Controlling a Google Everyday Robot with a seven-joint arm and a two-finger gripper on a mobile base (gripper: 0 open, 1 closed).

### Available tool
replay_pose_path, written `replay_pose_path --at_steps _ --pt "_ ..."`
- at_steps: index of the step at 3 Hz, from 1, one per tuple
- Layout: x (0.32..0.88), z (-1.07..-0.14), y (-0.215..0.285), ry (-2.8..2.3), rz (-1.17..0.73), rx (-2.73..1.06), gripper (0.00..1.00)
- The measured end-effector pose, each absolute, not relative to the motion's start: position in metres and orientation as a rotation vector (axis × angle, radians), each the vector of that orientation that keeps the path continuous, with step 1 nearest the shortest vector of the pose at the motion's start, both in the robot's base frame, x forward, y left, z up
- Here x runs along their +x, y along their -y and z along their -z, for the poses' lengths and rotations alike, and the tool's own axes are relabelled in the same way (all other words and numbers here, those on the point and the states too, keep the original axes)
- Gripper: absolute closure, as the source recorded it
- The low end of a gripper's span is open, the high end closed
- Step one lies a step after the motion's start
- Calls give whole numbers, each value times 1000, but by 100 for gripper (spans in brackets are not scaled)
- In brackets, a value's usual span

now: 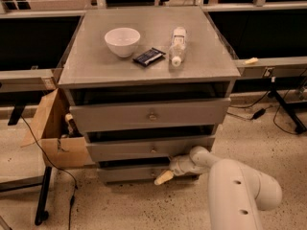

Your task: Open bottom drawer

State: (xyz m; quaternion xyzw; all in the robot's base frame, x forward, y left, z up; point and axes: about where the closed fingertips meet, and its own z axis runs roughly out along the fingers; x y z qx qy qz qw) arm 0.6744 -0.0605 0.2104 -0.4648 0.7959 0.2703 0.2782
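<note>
Reaching in low from the right with the white arm (240, 190), gripper (164, 177) at the front of the bottom drawer (125, 174), near its centre; cannot tell whether clenched or released. Set lowest in the grey cabinet (86, 71), beneath two larger drawers. Farther back, on top: bowl (122, 41), dark packet (148, 56), bottle (177, 45) lying flat.

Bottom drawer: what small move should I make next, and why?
Probably a short, slow move to settle the fingers at the drawer's knob, before any pull. The end effector sits against the bottom drawer, near the middle of its front, and the drawer looks barely out, if at all. I cannot tell whether the fingers are clenched or released, or whether they have a hold, so the pull should wait.
</note>
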Motion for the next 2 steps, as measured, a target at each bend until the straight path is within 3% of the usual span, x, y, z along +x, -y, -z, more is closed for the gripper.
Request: replay_pose_path --at_steps 1,2 --pt "676 -198 58 -2112 -762 -1247 16" --pt "676 -200 58 -2112 -762 -1247 40"
